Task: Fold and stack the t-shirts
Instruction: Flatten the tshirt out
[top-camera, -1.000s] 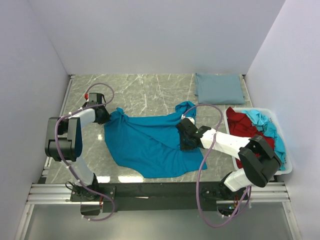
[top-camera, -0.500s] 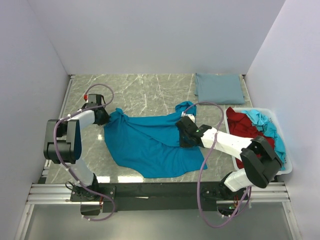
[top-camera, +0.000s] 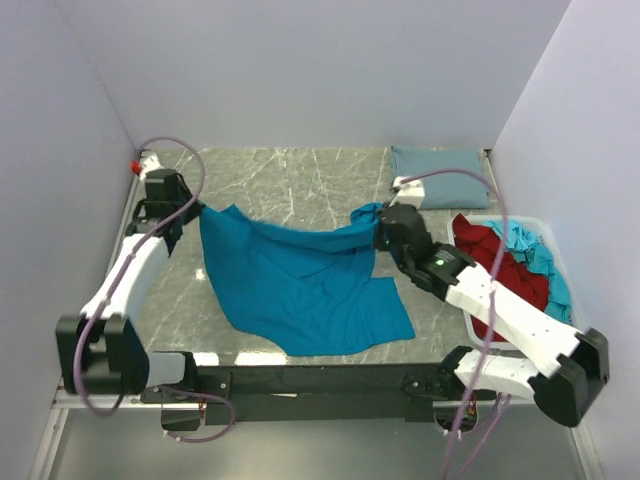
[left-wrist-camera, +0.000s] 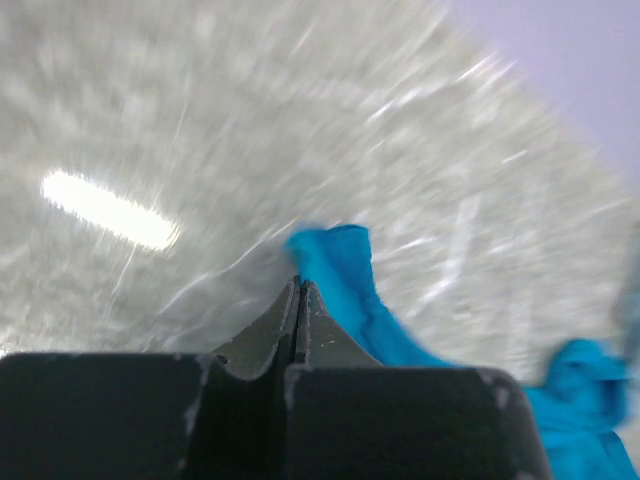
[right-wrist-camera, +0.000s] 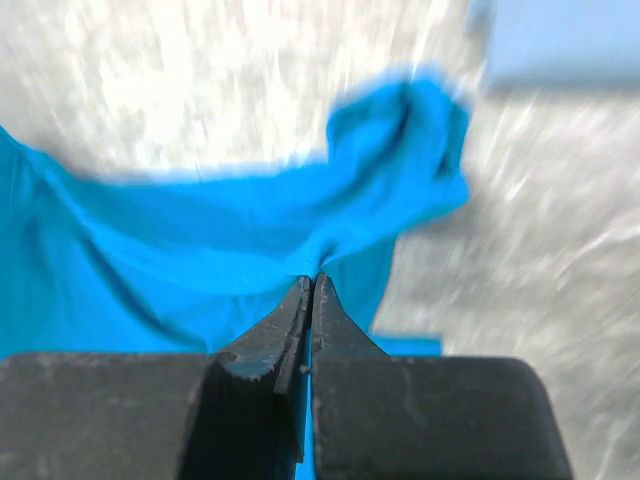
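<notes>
**Sam:** What is your left gripper doing?

**Me:** Its two fingers are pressed tight together on one corner of the bright teal-blue shirt. My left wrist view is blurry, but I can see a bit of blue cloth poking out past the tips.

**Sam:** And the other one?

**Me:** My right gripper is pinched tight on the same shirt. The cloth bunches up right at the tips, and a sleeve sticks out beyond them.

**Sam:** So where does the shirt sit?

**Me:** From the top view, its upper edge runs from the left gripper across to the right gripper and dips a little in the middle. The rest of the shirt spreads over the grey marble table toward the near edge, with some wrinkles.

**Sam:** What about the other shirts?

**Me:** A dusty grey-blue shirt lies folded flat at the far right of the table, just past my right gripper. On the right stands a white bin. In it are a dark red shirt and a light turquoise shirt — both crumpled. My right arm reaches across the front of that bin.
</notes>
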